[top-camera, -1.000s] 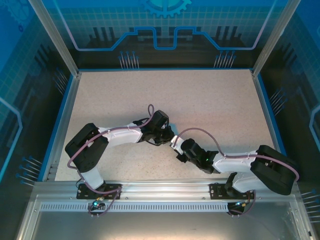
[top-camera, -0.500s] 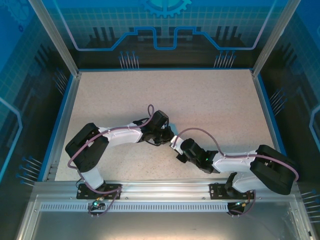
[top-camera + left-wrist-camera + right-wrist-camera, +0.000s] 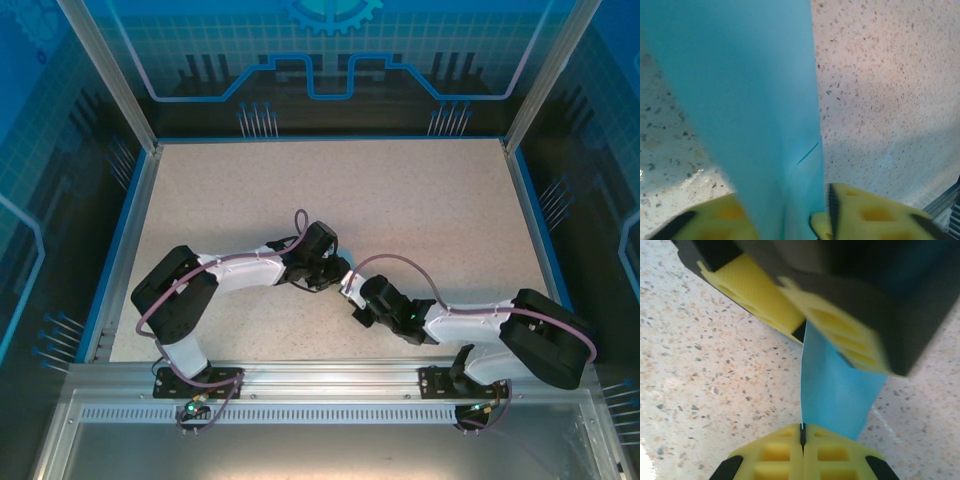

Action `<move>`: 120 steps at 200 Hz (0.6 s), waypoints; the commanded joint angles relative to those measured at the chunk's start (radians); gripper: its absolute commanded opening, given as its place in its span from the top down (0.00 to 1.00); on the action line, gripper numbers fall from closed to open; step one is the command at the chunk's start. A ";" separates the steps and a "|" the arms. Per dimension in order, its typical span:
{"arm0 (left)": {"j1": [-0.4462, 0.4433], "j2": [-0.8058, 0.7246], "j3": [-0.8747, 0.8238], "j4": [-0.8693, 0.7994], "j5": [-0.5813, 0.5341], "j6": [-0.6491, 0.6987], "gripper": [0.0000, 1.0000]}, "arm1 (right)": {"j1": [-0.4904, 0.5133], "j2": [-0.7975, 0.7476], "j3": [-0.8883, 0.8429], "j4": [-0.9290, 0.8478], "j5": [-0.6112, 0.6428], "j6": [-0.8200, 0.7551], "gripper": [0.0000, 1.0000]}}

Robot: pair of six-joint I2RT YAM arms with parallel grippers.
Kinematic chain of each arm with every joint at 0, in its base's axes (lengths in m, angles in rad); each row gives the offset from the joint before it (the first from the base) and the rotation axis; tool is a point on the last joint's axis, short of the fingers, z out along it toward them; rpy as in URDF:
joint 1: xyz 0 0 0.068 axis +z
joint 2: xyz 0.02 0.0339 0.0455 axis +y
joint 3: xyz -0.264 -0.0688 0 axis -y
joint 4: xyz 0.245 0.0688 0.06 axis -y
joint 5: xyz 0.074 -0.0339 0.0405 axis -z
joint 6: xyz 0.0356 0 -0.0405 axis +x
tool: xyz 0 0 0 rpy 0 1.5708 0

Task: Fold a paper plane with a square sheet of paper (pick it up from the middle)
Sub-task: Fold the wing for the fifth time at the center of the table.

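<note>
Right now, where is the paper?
In the right wrist view the paper is pinched in the right gripper, above the near middle of the table.

Bright, even light, soft shadows; wrist views blur up close (bottom edges most).

Counting two arms: left arm, right arm. Two grippers as well: left gripper, right gripper. Four yellow pads, two per gripper. Just one paper. Two purple cables, one along each arm. One table.
</note>
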 commanded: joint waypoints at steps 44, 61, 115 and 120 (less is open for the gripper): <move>-0.010 -0.116 -0.017 -0.033 -0.023 0.009 0.45 | -0.101 -0.060 0.046 -0.038 -0.181 0.124 1.00; -0.010 -0.128 -0.029 -0.028 -0.025 0.011 0.45 | -0.123 -0.064 0.044 -0.041 -0.210 0.144 1.00; -0.008 -0.173 -0.078 -0.021 -0.051 -0.008 0.45 | -0.154 -0.001 0.077 -0.065 -0.309 0.185 1.00; -0.009 -0.179 -0.083 -0.021 -0.056 -0.010 0.45 | -0.156 0.003 0.078 -0.063 -0.313 0.191 1.00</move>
